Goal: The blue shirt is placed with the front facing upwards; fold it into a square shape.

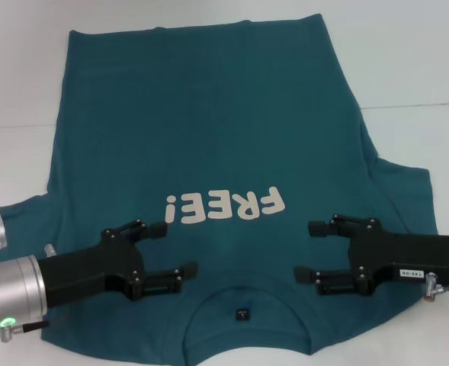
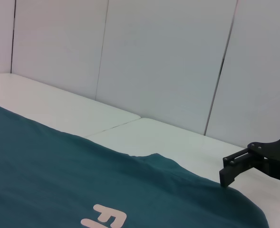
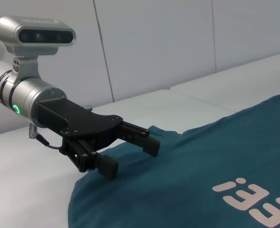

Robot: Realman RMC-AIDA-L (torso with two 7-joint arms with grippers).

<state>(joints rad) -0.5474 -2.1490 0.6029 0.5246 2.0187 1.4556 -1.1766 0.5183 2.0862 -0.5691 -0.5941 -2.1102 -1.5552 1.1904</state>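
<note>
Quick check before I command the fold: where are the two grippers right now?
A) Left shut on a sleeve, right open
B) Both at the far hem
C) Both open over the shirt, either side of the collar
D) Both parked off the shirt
C: in the head view the left gripper and right gripper are both open over the blue shirt, flanking the collar.

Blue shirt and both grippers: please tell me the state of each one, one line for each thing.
blue shirt: spread flat on the table, front up with the FREE! lettering showing, not yet folded.
left gripper: open, over the shirt beside the collar, holding nothing.
right gripper: open, over the shirt on the collar's other side, holding nothing.
</note>
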